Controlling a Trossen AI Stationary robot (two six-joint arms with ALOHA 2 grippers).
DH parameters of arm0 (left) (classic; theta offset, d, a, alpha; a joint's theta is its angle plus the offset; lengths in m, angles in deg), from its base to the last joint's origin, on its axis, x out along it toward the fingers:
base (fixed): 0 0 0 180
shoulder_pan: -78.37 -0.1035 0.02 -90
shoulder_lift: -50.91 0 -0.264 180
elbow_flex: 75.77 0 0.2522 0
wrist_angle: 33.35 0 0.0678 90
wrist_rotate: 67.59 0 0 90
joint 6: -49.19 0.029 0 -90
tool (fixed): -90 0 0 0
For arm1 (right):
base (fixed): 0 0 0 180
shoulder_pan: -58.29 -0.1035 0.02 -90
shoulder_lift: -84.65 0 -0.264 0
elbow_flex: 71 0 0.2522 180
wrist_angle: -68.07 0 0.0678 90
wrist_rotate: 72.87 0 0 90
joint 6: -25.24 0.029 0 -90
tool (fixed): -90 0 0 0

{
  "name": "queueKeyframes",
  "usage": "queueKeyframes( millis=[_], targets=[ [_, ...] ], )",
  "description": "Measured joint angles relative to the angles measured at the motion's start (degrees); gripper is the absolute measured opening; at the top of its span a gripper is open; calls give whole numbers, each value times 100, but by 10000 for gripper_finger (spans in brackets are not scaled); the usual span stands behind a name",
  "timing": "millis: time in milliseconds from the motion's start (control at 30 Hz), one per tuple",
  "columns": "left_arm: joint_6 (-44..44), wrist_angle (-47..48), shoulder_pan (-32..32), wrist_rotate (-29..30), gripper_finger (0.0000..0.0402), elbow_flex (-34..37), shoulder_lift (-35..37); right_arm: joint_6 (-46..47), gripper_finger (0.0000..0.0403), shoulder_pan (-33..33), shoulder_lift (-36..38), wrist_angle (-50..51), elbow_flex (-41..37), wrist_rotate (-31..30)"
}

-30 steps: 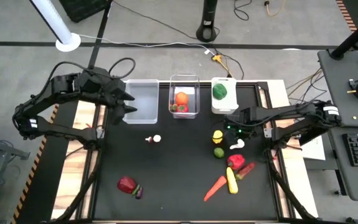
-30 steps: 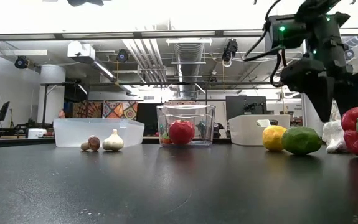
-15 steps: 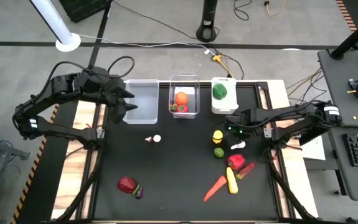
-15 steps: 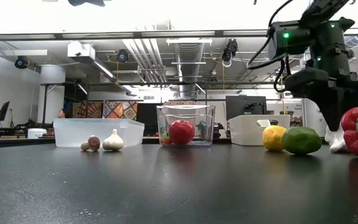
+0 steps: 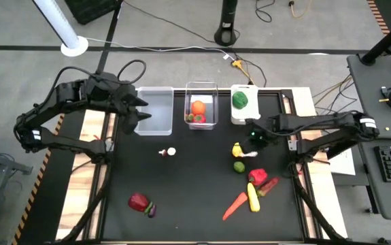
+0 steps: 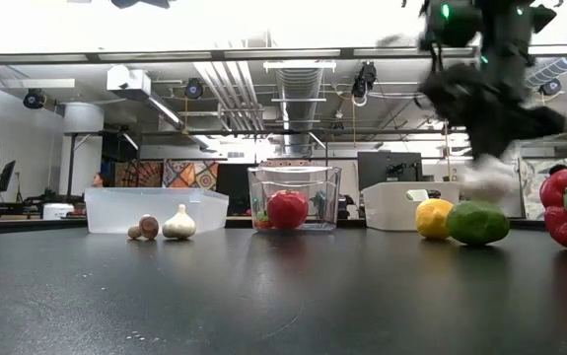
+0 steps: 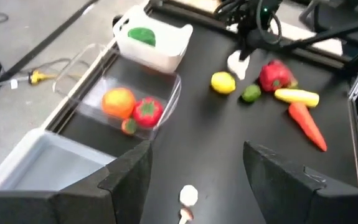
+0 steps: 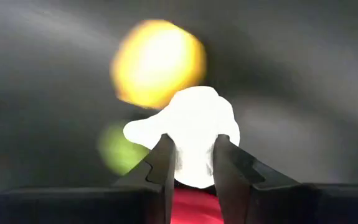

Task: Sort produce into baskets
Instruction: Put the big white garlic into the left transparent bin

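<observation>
Right end effector (image 8: 192, 163) grips white garlic (image 8: 188, 134) (long axis unclear) above lemon (image 8: 159, 62).

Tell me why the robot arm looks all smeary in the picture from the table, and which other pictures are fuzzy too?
Low view: the right tool and the white piece it grips are smeared by motion, while the lemon sits sharp. Right wrist view: the white piece glares bright and the lemon behind it is a soft blur. Left wrist view: slightly soft. High view: crisp.
</observation>
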Motion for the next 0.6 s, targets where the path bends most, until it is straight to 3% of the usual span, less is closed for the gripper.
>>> queueKeyframes(
  millis=[233,333,600],
  targets=[
    [304,-1267,151,-469,233,251,-29,150,76,0,204,-3385,45,-439],
    [362,-2040,323,-648,233,528,-84,130,76,0,-16,-4891,34,-723],
    [688,-3836,906,-622,233,1105,-339,-3,77,39,-875,-8143,15,-807]
  ],
)
